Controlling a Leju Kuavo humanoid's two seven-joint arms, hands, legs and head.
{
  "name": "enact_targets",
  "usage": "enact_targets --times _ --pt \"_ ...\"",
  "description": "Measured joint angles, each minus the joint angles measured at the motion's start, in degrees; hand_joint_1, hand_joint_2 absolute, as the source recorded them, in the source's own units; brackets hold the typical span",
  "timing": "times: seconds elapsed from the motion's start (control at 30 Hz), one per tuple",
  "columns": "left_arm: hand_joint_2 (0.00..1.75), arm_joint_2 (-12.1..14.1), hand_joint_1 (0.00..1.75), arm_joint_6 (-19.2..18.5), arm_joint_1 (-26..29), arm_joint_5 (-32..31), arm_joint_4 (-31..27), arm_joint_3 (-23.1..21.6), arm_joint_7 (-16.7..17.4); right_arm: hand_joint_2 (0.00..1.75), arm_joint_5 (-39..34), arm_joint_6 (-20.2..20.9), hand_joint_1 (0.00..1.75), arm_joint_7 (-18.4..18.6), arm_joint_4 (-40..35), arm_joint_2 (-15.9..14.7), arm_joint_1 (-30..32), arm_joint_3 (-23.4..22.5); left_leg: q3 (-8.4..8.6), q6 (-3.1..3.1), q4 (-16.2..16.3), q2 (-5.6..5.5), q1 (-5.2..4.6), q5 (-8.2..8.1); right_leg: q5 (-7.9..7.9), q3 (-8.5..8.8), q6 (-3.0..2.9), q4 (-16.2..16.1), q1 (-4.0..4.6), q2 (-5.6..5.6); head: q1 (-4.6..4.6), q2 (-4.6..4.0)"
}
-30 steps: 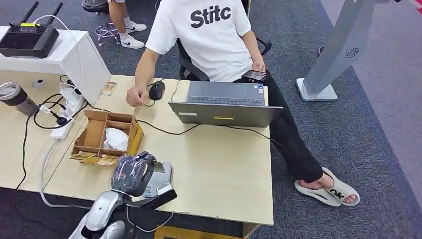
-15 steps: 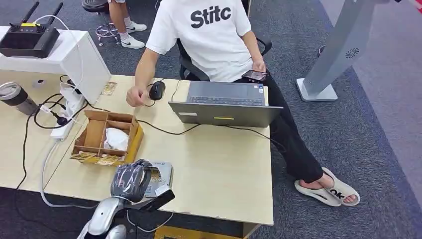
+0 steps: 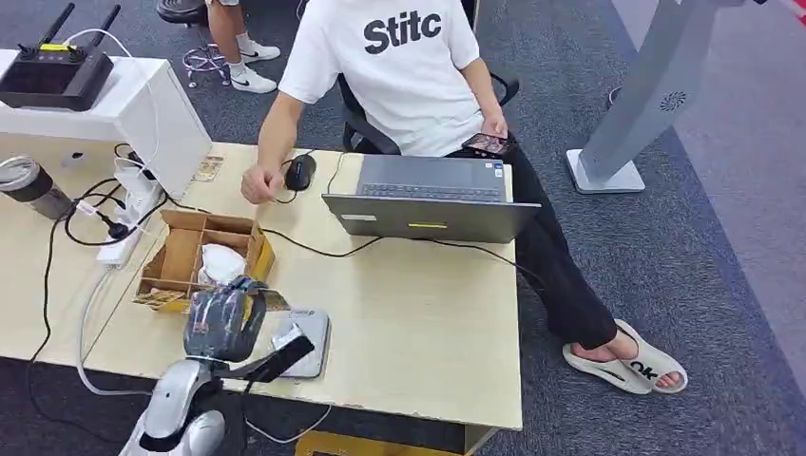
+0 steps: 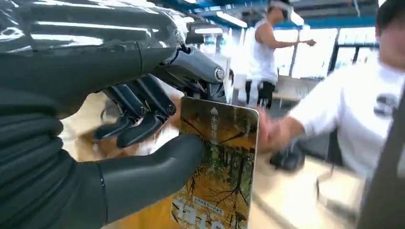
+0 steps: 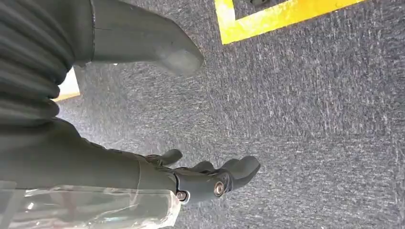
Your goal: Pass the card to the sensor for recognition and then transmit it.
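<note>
My left hand [image 3: 223, 323] hovers above the table's front left part, between the cardboard box and the grey flat sensor [image 3: 310, 334]. It pinches a card [image 4: 220, 162] printed with a yellow-brown forest picture, thumb on one face and dark fingers [image 4: 143, 119] behind the other. In the head view the card [image 3: 274, 300] pokes out to the right of the hand. The sensor lies flat near the table's front edge, just right of the hand and partly behind my wrist. My right hand [image 5: 157, 176] hangs over grey carpet with its fingers apart and nothing in it.
A cardboard box [image 3: 181, 256] with compartments and loose cards stands just beyond my left hand. A person sits across the table behind an open laptop [image 3: 430, 217], one hand by a mouse [image 3: 299, 172]. Cables and a power strip [image 3: 128, 223] lie at the left.
My left hand has moved left, off the sensor and toward the cardboard box, still holding the card. The sensor's top now shows. The person has barely moved.
</note>
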Motion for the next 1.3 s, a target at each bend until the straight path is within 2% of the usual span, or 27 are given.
enact_targets --times 0.17,0.33,0.4,0.5,0.6,0.7,0.83,1.03,1.2,1.23,1.27,1.3 --pt "1.75 1.21 1.75 -0.26 -0.63 0.59 -5.64 1.94 -0.39 1.75 0.02 0.00 0.00 -0.11 -0.33 0.28 0.10 -0.46 0.00 0.00 0.00 -0.01 0.00 0.00 0.00 0.00 0.00 0.00 0.00 -0.01 0.00 0.00" --pt "1.75 2.98 1.75 1.29 -1.64 0.59 -10.40 2.88 -0.61 1.75 0.28 0.07 0.00 -0.29 -0.57 0.48 0.14 -0.68 -0.01 0.00 0.00 0.00 0.00 0.00 0.00 0.00 0.00 0.00 0.00 -0.01 0.02 0.00" --pt "1.75 4.53 1.75 1.25 -2.73 -1.72 -12.89 3.76 0.62 1.75 0.61 0.07 0.00 -0.29 -0.57 0.52 0.14 -0.70 -0.01 0.00 0.00 0.00 0.00 0.00 0.00 0.00 0.00 0.01 0.00 0.00 0.00 0.00" --pt "1.75 9.19 1.75 0.68 -5.92 -9.30 -14.16 5.99 3.52 1.75 1.48 -0.02 0.00 -0.29 -0.55 0.55 0.14 -0.70 0.01 -0.03 -0.01 0.00 0.04 0.02 0.01 -0.01 -0.02 0.06 0.03 0.00 0.02 0.00" --pt "1.75 13.97 1.75 1.18 -10.34 -11.28 -10.50 8.45 2.15 1.75 1.90 -0.09 0.00 -0.29 -0.31 0.35 0.11 -0.70 0.03 -0.09 -0.01 -0.01 0.05 0.06 0.01 -0.03 -0.04 0.14 0.03 -0.01 0.00 0.00" --pt "1.75 16.33 1.75 2.08 -12.70 -11.87 -7.32 9.77 1.55 1.75 1.92 -0.20 0.00 -0.42 -0.04 0.17 0.05 -0.70 0.04 -0.10 -0.01 0.01 0.05 0.07 0.01 -0.03 -0.05 0.16 0.03 0.02 0.00 0.00" --pt "1.75 18.39 1.75 2.58 -16.42 -15.26 -1.38 10.20 3.91 1.75 1.88 -0.26 0.00 -1.07 0.55 -0.11 -0.14 -0.70 0.04 -0.09 -0.01 -0.07 0.04 0.07 0.01 -0.02 -0.05 0.16 0.03 -0.04 0.02 0.00" --pt "1.75 18.82 1.75 6.34 -21.68 -18.82 10.24 10.18 5.01 1.75 1.95 -0.37 0.00 -0.90 1.47 -0.70 -0.50 -0.70 0.05 -0.13 0.00 0.05 0.03 0.10 0.09 -0.07 -0.14 0.15 0.02 0.06 0.02 0.00" --pt "1.75 17.19 1.75 7.72 -24.26 -20.63 16.85 10.03 5.97 1.75 1.97 -0.59 0.00 -0.79 1.88 -1.03 -0.53 -0.68 0.00 -0.14 0.02 0.23 0.01 0.09 0.13 -0.08 -0.14 0.15 0.00 0.36 0.00 0.00" --pt "1.75 16.99 1.55 7.72 -24.62 -20.74 17.64 9.96 6.01 1.75 1.97 -0.61 0.00 -0.79 1.94 -1.09 -0.53 -0.70 0.00 -0.14 0.02 0.28 0.01 0.08 0.13 -0.09 -0.14 0.15 0.00 0.40 0.04 0.00" --pt "1.75 16.72 0.00 7.72 -24.89 -20.83 18.30 9.92 6.03 1.75 1.97 -0.68 0.00 -0.79 2.01 -1.14 -0.56 -0.68 0.00 -0.13 0.02 0.36 0.01 0.06 0.13 -0.11 -0.14 0.15 0.00 0.47 0.00 0.00" --pt "1.75 16.48 0.00 7.72 -25.09 -20.98 18.85 9.90 6.12 1.75 1.97 -0.81 0.00 -0.81 2.03 -1.18 -0.55 -0.70 0.00 -0.11 0.02 0.40 0.00 0.03 0.12 -0.12 -0.14 0.15 0.00 0.52 0.00 0.00"
